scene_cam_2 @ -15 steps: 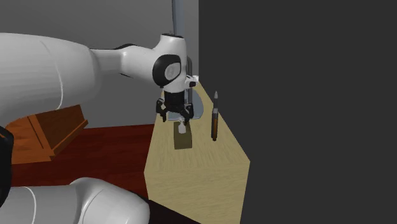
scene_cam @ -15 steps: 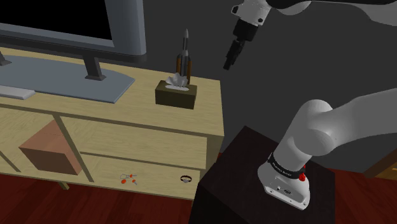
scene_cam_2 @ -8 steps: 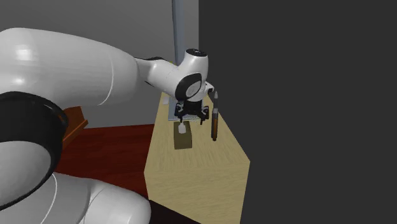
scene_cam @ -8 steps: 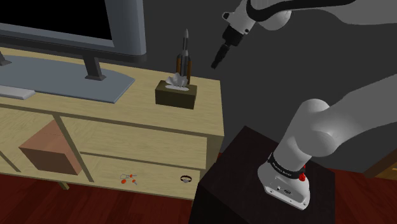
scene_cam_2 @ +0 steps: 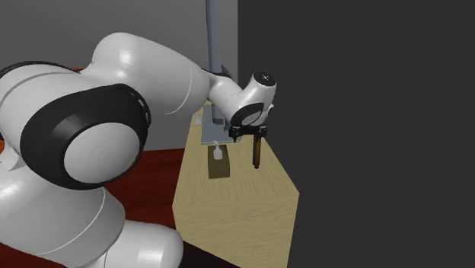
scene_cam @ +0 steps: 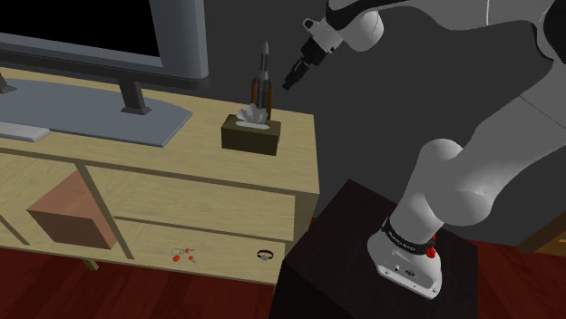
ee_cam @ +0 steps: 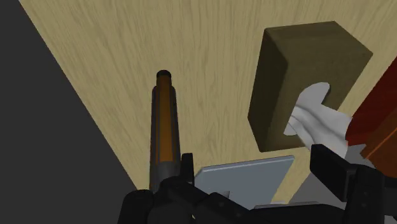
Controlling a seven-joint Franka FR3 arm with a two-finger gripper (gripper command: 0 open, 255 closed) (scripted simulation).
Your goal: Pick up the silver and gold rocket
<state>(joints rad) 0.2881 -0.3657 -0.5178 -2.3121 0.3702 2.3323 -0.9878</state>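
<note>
A slim rocket [scene_cam: 264, 77], dark grey with an orange-brown body, stands upright at the back of the wooden cabinet [scene_cam: 190, 159], close to the dark wall. My gripper [scene_cam: 292, 82] hangs tilted just to the shoulder view's right of the rocket's upper part. In the second exterior view the gripper [scene_cam_2: 256, 132] covers the rocket's tip, and the rocket's lower body [scene_cam_2: 256, 154] shows below it. From the wrist, the rocket [ee_cam: 163, 124] lies just outside one finger [ee_cam: 187, 167], not between the two. The gripper [ee_cam: 254, 159] is open and holds nothing.
A brown tissue box [scene_cam: 250, 134] with a white tissue sits in front of the rocket, also seen from the wrist [ee_cam: 305, 76]. A TV [scene_cam: 91, 36] on a grey base [scene_cam: 109, 116] fills the cabinet's left part. The dark wall stands right behind the rocket.
The gripper has swung toward the rocket, leftward in the shoulder view and rightward in the second exterior view, now level with its top. The rocket and tissue box have not moved.
</note>
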